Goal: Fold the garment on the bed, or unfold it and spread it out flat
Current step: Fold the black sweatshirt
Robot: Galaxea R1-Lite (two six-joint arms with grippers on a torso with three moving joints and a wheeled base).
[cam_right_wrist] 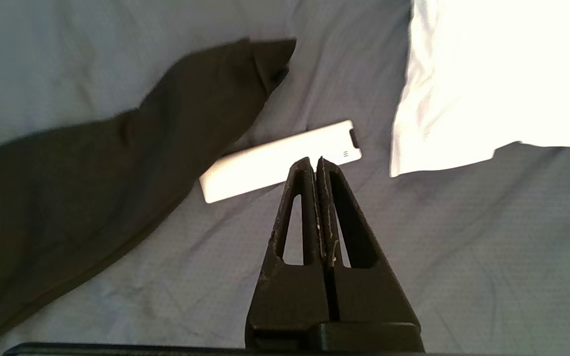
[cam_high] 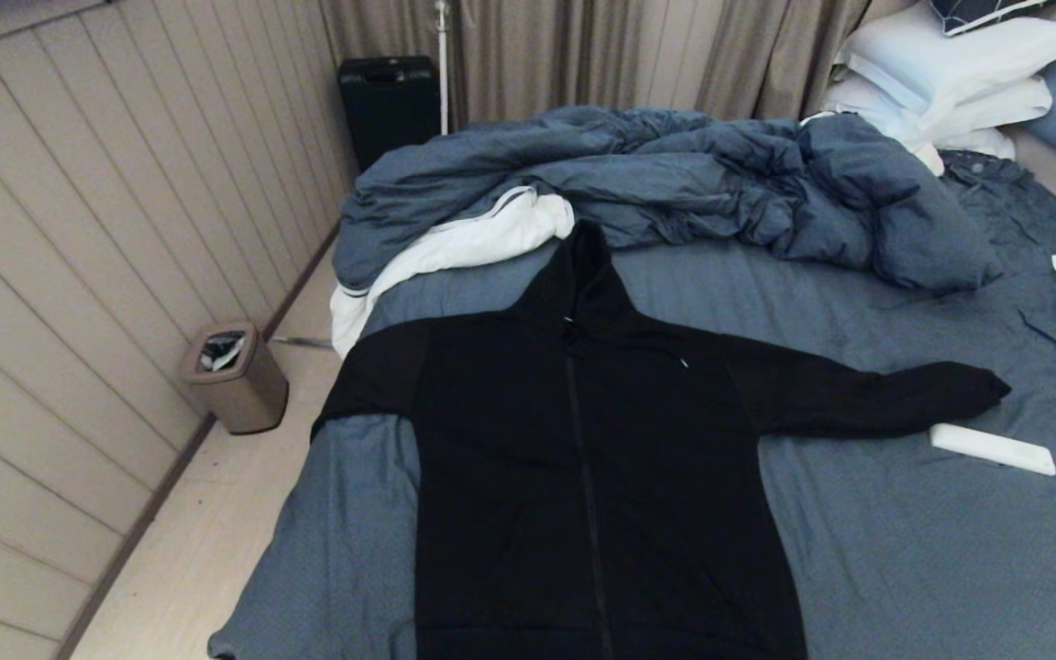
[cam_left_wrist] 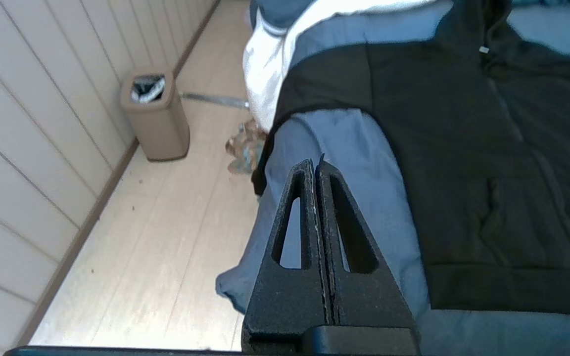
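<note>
With both the left gripper (cam_left_wrist: 316,165) and right gripper (cam_right_wrist: 313,163) being held pressed together and empty, the garment (cam_high: 583,440), being spread flat near the bed's (cam_high: 904,550) left edge, is lying still, with the white remote (cam_high: 992,447) resting near the cuff on the right.

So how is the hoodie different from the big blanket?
The garment is black; the duvet is blue-grey. The garment lies spread flat, one sleeve out, the other over the bed's edge; the duvet is bunched in a heap. Both lie on the bed.
</note>
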